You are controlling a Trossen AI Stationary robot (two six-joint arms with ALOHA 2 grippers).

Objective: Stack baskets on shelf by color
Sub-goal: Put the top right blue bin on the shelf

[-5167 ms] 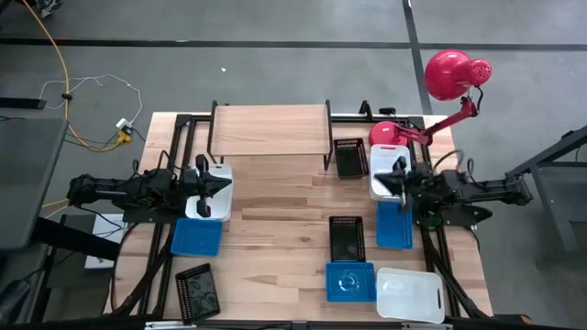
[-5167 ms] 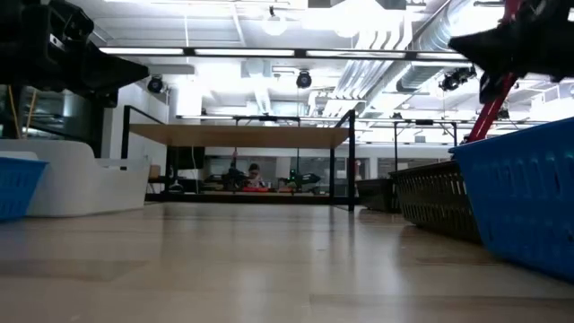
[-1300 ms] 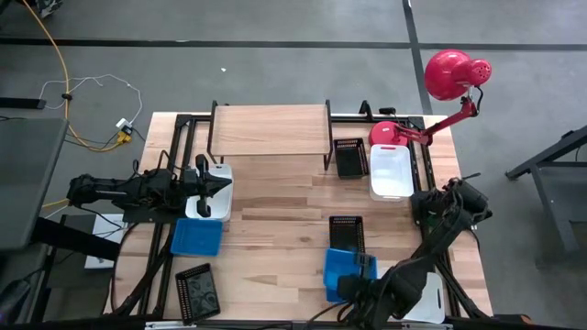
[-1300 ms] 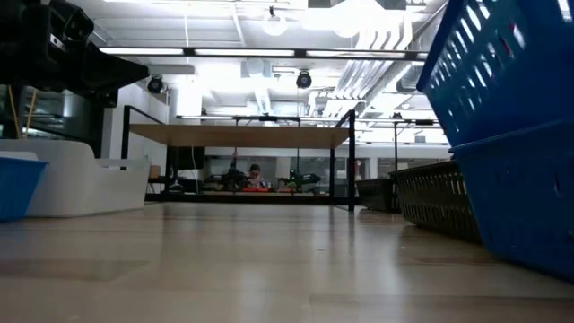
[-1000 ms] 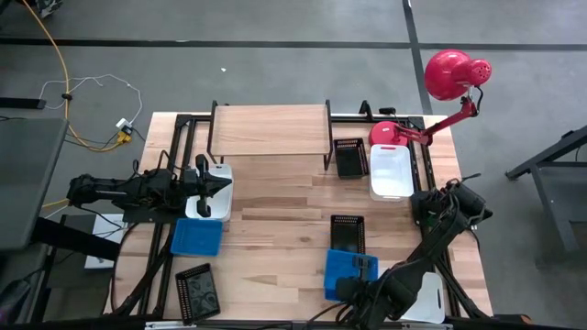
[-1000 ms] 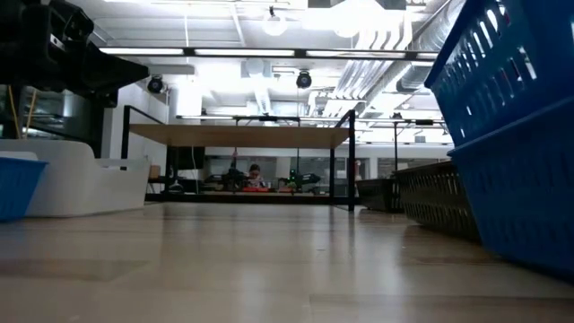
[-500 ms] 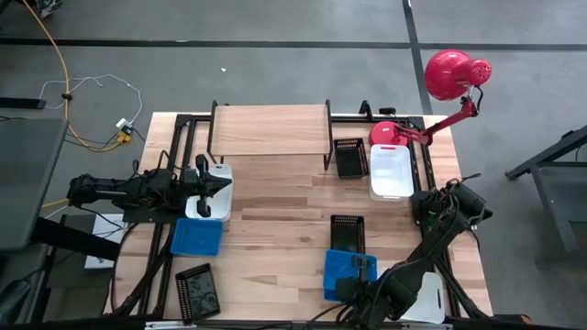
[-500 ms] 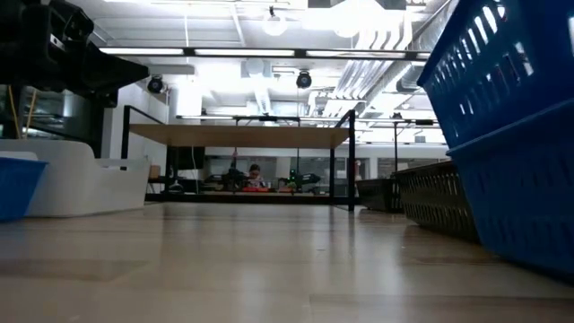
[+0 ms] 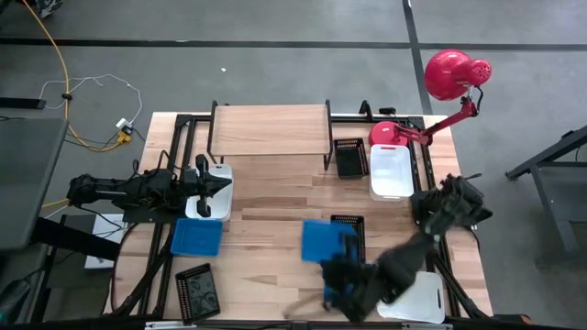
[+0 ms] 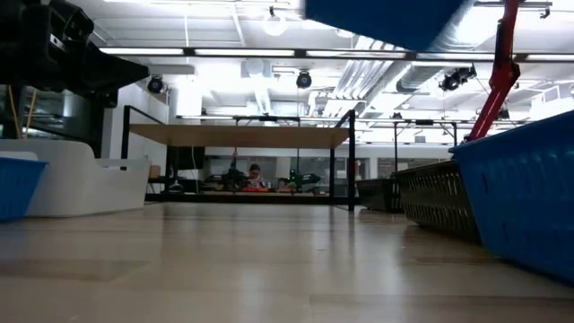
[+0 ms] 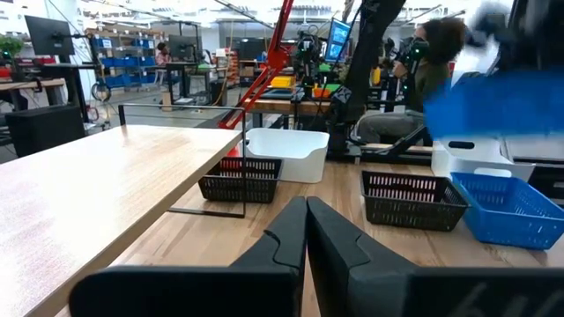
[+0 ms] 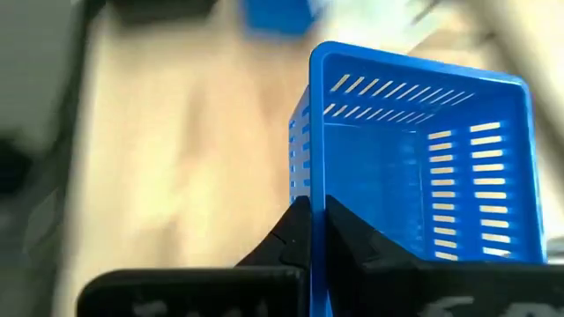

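Observation:
My right gripper [image 12: 312, 217] hangs over the table's near middle, shut on a blue basket [image 9: 319, 240] that is up in the air; the low view shows only its underside [image 10: 386, 16]. Another blue basket [image 10: 529, 193] stands on the table below the arm. The shelf [image 9: 271, 128], a light wood top on black legs, stands at the far edge with nothing on it. My left gripper [image 11: 306, 216] waits shut and level at the table's left, above a white basket [image 9: 216, 183]. My right gripper pinches the top of one wall of the blue basket [image 12: 304, 189], close to a corner, between its two fingers. The fingers slant down at it from the table's near right. The basket is lifted clear of the table, its open side toward the wrist camera.
Black mesh baskets sit right of the shelf [image 9: 349, 158], mid-table [image 9: 347, 229] and near left [image 9: 197, 290]. White baskets lie far right [image 9: 391, 171] and near right [image 9: 417, 295]. A blue basket [image 9: 196, 236] sits at the left. A red lamp [image 9: 456, 73] stands at the far right corner.
My right gripper has swung toward the table's left and near side, turning as it went. The blue basket it holds came up clear of the blue basket beneath it, which stayed on the table.

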